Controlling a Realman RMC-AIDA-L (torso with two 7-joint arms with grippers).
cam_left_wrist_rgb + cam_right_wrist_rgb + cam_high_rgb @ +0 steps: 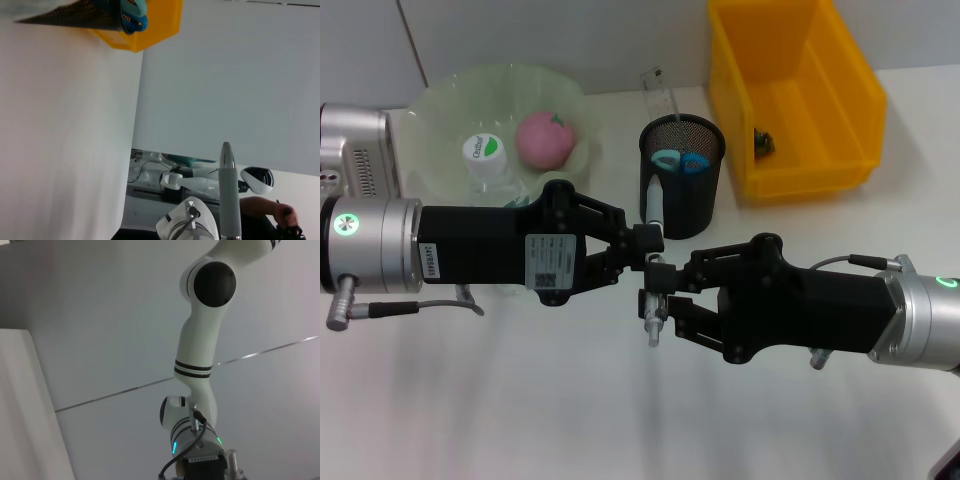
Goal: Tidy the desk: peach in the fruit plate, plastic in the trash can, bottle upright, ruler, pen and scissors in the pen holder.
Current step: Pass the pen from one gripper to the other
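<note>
My left gripper (pixel 648 238) is shut on a grey pen (pixel 654 205) and holds it above the table, just in front of the black mesh pen holder (pixel 683 195). The pen also shows in the left wrist view (pixel 227 195). My right gripper (pixel 658 292) faces the left one, with its fingers shut on the pen's lower end. Blue-handled scissors (pixel 680 162) and a clear ruler (pixel 658 88) stand in the holder. A pink peach (pixel 545 138) lies in the green fruit plate (pixel 440 110). A white-capped bottle (pixel 484 152) stands upright by the plate.
A yellow bin (pixel 795 90) stands at the back right with a small dark scrap (pixel 763 142) inside. The left wrist view shows the pen holder (pixel 75 15) and the bin (pixel 150 25) at the table's far end.
</note>
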